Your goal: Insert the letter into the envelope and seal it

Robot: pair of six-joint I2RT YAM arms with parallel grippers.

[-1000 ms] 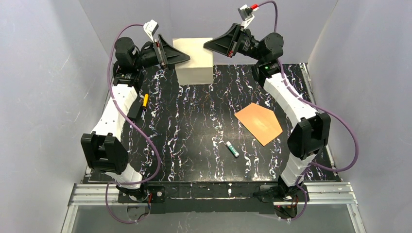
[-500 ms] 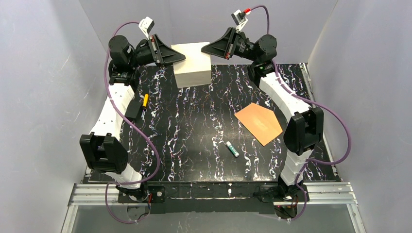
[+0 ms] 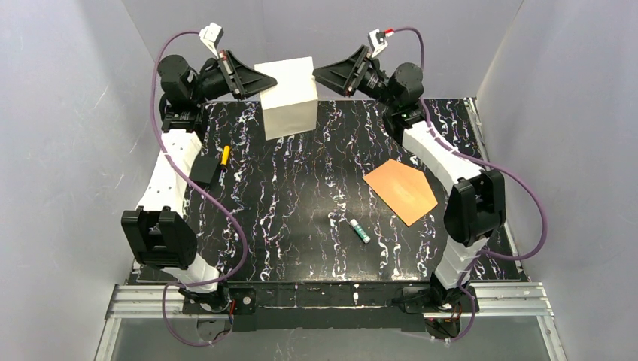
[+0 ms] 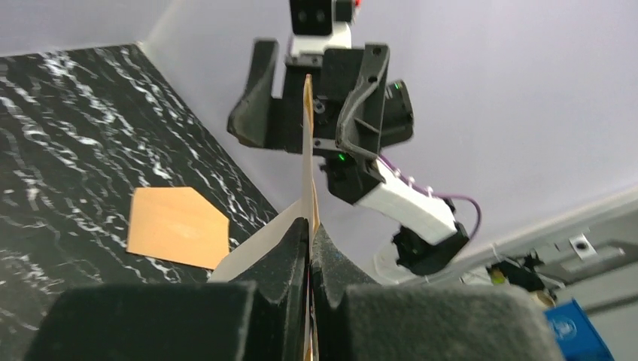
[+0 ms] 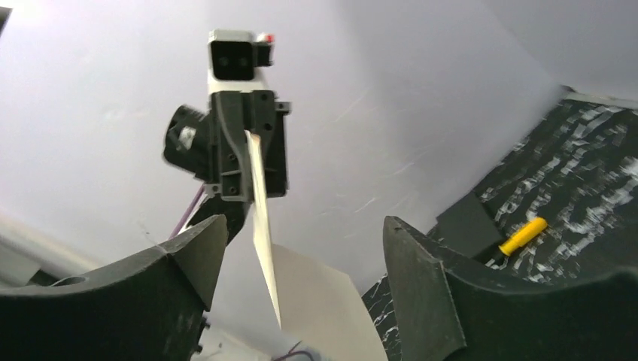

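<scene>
**Table** (image 3: 301, 256): black with white veining. Both my arms reach toward its far edge.

**Letter** (image 3: 290, 98): held up off the table at the far side, hanging roughly upright with its pale face toward the top camera.

**Envelope** (image 3: 401, 189): lies flat at the table's right, well apart from the letter (a plain five-sided shape; I cannot tell whether its mouth is open).

**Left gripper** (image 4: 309, 233): jaws pressed together on the letter's left edge, so the sheet runs away from me edge-on.

**Right gripper** (image 5: 305, 222): jaws spread wide and holding nothing, facing the letter's free edge. The sheet's edge shows inside the gap.

**Glue stick** (image 3: 359, 230): on the table, near the envelope.

**Step in hand**, as I judge it: passing the lifted letter from my right grip to my left. Insertion has not begun.

**Next move**: draw my right jaws back from the free edge without buckling the paper, then carry the letter down to the envelope.
</scene>
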